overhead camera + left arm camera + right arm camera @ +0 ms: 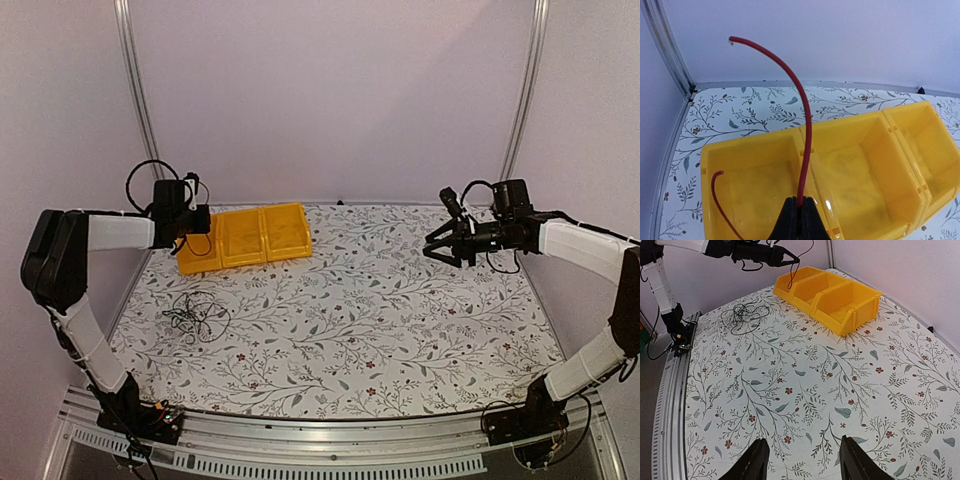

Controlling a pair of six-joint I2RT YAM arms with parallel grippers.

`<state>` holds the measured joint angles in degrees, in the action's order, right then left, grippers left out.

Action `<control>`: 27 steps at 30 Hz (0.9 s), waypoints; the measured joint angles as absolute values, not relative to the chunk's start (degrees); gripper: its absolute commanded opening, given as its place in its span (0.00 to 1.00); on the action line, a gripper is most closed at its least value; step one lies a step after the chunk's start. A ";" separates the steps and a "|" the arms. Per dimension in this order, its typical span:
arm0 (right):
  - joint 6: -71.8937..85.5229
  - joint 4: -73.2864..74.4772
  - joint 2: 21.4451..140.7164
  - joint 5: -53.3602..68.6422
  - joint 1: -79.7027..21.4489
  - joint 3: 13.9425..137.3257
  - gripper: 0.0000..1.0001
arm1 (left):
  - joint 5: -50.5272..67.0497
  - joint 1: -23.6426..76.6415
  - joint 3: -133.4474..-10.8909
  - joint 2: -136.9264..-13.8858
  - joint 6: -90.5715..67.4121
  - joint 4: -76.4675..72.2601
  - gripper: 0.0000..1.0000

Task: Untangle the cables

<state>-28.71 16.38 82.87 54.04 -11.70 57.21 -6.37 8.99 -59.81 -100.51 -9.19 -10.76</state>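
Note:
A small loose tangle of thin black cables (pixel 196 316) lies on the floral table at the left; it also shows in the right wrist view (pixel 745 316). My left gripper (pixel 207 221) is raised over the leftmost yellow bin and is shut on a thin red cable (pixel 802 115), which arches up past the jaws while its other end curls down into the bin. The left gripper (pixel 801 206) shows its jaws pressed together on the wire. My right gripper (pixel 432 247) is open and empty, held above the table at the far right, its fingers wide apart (pixel 802 465).
Three joined yellow bins (pixel 283 240) stand at the back left, seen also in the left wrist view (pixel 875 150) and the right wrist view (pixel 860 307). Walls and aluminium posts close the back and sides. The floral tablecloth (pixel 380 320) covers the table.

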 measured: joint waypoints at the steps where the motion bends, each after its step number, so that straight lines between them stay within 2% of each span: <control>1: -28.77 16.38 82.87 54.06 -11.70 57.21 0.52 | -6.24 8.99 -60.95 -100.42 -9.02 -10.90 0.00; 9: -29.52 16.78 83.29 54.13 -11.73 57.21 0.51 | -5.87 8.99 -62.76 -100.71 -8.40 -11.90 0.00; 20: -31.00 19.44 85.19 54.08 -12.51 57.98 0.50 | -7.97 10.28 -55.18 -100.73 -11.20 -9.69 0.00; 27: -32.62 20.78 85.91 52.80 -14.76 58.67 0.49 | -7.92 10.24 -55.79 -100.73 -13.85 -5.32 0.05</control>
<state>-32.62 20.78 85.91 52.80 -14.76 58.67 -7.92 10.24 -55.79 -100.73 -13.85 -5.32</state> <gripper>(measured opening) 0.495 0.042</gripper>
